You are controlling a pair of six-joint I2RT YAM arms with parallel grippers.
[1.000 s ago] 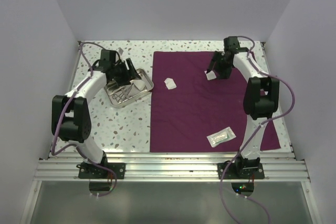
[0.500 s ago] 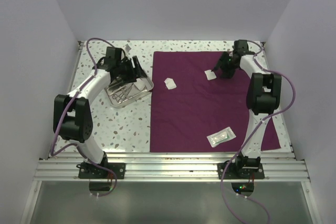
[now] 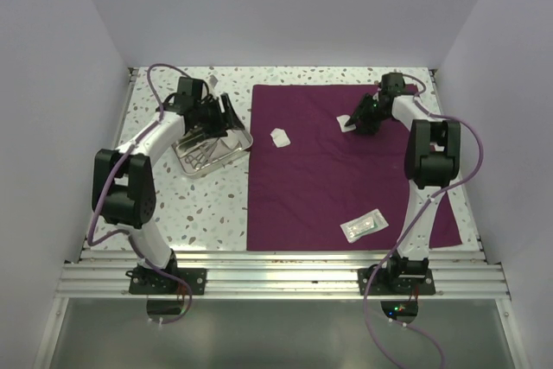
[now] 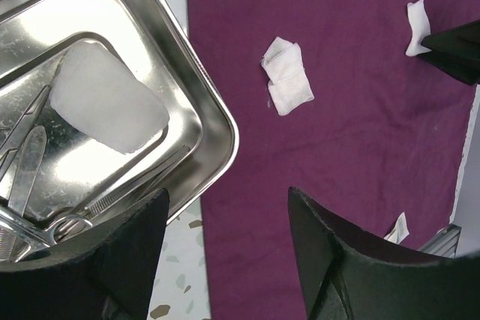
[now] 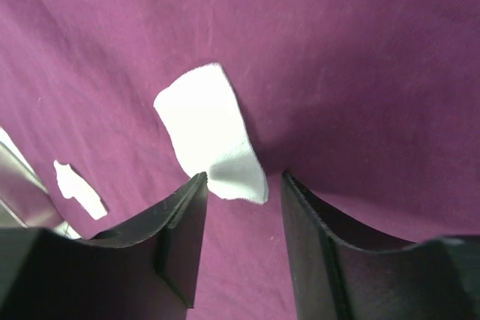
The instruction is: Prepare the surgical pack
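Observation:
The surgical pack's purple drape [image 3: 346,179] lies flat on the table. On it lie two gauze squares [image 3: 279,136] [image 3: 346,122] and a clear pouch [image 3: 364,225]. The steel tray [image 3: 240,146] stands left of the drape, holding instruments [image 4: 30,162] and a white gauze pad [image 4: 105,106]. My left gripper [image 4: 227,194] hangs open over the tray's right corner and the drape edge, holding nothing. My right gripper [image 5: 243,177] is down on the drape, open. Its fingertips straddle the near end of the far gauze square [image 5: 210,140] with a gap only on the right side.
White walls close in the speckled table [image 3: 199,205] on three sides. The drape's far right corner lies by my right arm [image 3: 428,153]. In the right wrist view the other gauze square [image 5: 79,189] and the tray's edge [image 5: 15,185] show at left.
My right gripper has moved down onto the far gauze square, and its jaws have narrowed around it. My left gripper has drifted slightly right over the tray's corner.

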